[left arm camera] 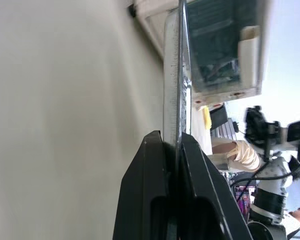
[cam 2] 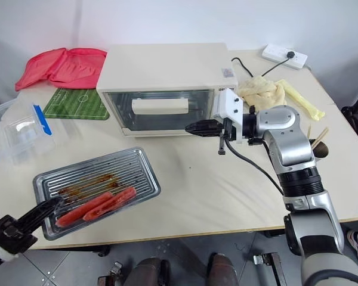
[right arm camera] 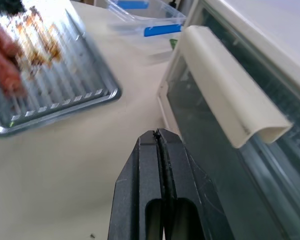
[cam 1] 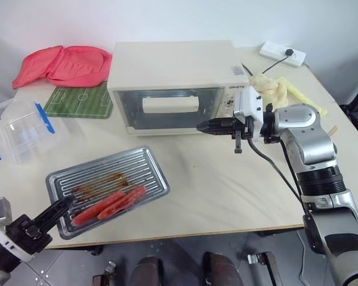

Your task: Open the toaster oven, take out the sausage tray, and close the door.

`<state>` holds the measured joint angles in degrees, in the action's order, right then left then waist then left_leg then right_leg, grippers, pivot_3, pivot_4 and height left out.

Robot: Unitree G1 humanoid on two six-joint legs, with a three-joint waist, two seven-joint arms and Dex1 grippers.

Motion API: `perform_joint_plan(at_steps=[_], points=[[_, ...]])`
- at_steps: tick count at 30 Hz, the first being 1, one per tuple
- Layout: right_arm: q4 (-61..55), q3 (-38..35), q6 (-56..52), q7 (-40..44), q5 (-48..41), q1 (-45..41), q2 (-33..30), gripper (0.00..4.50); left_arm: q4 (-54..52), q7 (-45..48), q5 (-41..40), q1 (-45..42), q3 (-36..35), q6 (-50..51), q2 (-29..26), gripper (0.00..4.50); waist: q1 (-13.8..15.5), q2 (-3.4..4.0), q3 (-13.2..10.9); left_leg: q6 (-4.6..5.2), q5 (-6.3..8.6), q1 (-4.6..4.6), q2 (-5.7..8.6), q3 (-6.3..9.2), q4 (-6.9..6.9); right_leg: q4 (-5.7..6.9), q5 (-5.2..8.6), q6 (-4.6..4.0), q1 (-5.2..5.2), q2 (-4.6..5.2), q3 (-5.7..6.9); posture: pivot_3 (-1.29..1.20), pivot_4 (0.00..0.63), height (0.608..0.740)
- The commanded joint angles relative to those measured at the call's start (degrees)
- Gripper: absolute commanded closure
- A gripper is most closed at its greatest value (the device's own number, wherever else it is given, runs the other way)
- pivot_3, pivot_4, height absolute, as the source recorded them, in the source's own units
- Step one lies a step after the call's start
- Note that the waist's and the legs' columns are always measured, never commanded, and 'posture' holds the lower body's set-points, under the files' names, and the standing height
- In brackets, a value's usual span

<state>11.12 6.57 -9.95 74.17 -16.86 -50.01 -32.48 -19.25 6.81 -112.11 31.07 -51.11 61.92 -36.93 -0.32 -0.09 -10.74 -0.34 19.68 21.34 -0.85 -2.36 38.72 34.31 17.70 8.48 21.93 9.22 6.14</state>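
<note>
Far out to the left of the toaster oven [cam 1: 173,83], the left hand [cam 1: 62,207] is pinching the near-left rim of the sausage tray [cam 1: 107,187], its black fingers [left arm camera: 150,195] clamped on the thin metal edge. The tray is held above the desk [cam 1: 227,185] in front of the oven and off to its left, well clear of it, with two red sausages [cam 1: 110,204] lying side by side on the ridged bottom beside brown grease marks. Behind the tray, left of the oven, there's a clear plastic box [cam 1: 21,128] with a blue clip; between that box and the oven lies a green soccer-field mat [cam 1: 80,101], its edge just beside the oven's left wall, and behind the mat a red cloth [cam 1: 62,64] is spread out. Now the oven itself: the door [cam 1: 170,107] stands upright and shut, the cream bar handle [cam 1: 170,105] across the glass. Nothing lies on the desk directly in front of the door. The right hand [cam 1: 201,126] hovers just in front of the door's lower right corner, fingers pressed together on nothing, pointing across the glass toward the left. Right of the oven, a yellowish cloth [cam 1: 277,90] is bunched up behind the right arm, and a white power strip [cam 1: 282,53] sits at the desk's far right corner.
</note>
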Motion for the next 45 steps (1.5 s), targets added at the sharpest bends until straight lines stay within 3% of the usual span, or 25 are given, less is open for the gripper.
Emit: perform_joint_plan(at_steps=[1,6,12,19,27,31,41,44,45], points=[[0.5,-0.4,1.4,1.1,-0.2,-0.3,-0.6,4.46,-2.7,2.8,-0.9,0.9,-2.5,-2.2,-1.3,4.5,0.0,0.04,0.0,0.0,0.0,0.0,0.0,-0.01,-0.03,0.0,0.0,0.0,0.0,0.0,0.0,0.0,0.15,0.74],[-0.4,0.4,1.1,2.8,0.5,1.2,-1.4,4.46,-0.6,2.6,-0.9,-2.5,3.8,-0.9,-5.6,4.5,0.1,0.1,-0.1,0.0,0.0,-0.01,0.0,-0.02,-0.07,0.0,0.0,-0.01,0.01,-0.03,0.01,0.0,0.15,0.74],[-1.8,1.0,3.6,3.2,4.0,4.3,-5.3,4.46,7.3,-2.1,-0.9,-18.7,16.7,1.3,-8.6,4.5,0.2,0.15,-0.1,0.01,-0.01,0.0,0.03,-0.01,-0.07,0.07,0.0,0.01,0.01,-0.03,0.02,0.0,0.15,0.74],[-8.0,0.1,-2.5,3.7,3.9,9.5,-12.6,4.46,20.3,-5.9,-0.9,-34.5,29.7,6.1,-9.2,4.5,-0.1,0.13,-0.1,0.0,-0.01,-0.04,0.0,-0.09,-0.18,0.21,-0.03,0.06,0.09,-0.09,0.06,0.0,0.15,0.74],[-13.2,-4.0,-8.8,-0.2,1.9,14.3,-16.6,4.46,32.6,-0.9,10.9,-50.0,41.6,12.3,-7.2,4.5,0.2,0.11,-0.1,-0.02,-0.02,-0.03,-0.01,-0.57,-0.02,0.4,-0.04,0.07,0.15,-0.12,0.06,0.0,0.15,0.74],[-16.5,-6.1,-13.0,1.0,-0.7,17.8,-19.5,3.56,37.2,3.2,18.1,-55.0,43.1,13.6,-4.5,4.5,0.5,0.12,-0.1,-0.02,-0.02,-0.02,-0.01,-0.58,-0.01,0.4,-0.04,0.08,0.15,-0.12,0.06,0.0,0.15,0.74],[-19.5,-9.3,-16.5,0.3,-3.7,22.4,-23.5,0.11,42.9,12.0,35.2,-61.6,44.1,16.4,0.9,4.5,2.4,0.14,-0.1,0.08,-0.08,-0.17,0.05,-0.56,0.35,0.18,-0.07,0.15,-0.33,-0.11,0.04,0.0,0.15,0.74],[-19.9,-9.6,-16.9,-0.4,-4.2,22.4,-23.5,0.04,43.2,13.3,38.3,-62.2,42.7,17.7,1.8,4.5,2.5,0.15,-0.1,0.09,-0.12,-0.22,0.05,-0.55,0.37,0.23,-0.09,0.17,-0.36,-0.09,0.02,0.0,0.15,0.74],[-20.0,-9.7,-17.1,-0.7,-4.4,22.4,-23.4,0.0,43.3,13.1,39.7,-62.3,42.5,17.9,1.9,3.88,2.5,0.15,-0.1,0.08,-0.12,-0.22,0.05,-0.55,0.37,0.24,-0.09,0.17,-0.36,-0.09,0.02,0.0,0.15,0.74]])
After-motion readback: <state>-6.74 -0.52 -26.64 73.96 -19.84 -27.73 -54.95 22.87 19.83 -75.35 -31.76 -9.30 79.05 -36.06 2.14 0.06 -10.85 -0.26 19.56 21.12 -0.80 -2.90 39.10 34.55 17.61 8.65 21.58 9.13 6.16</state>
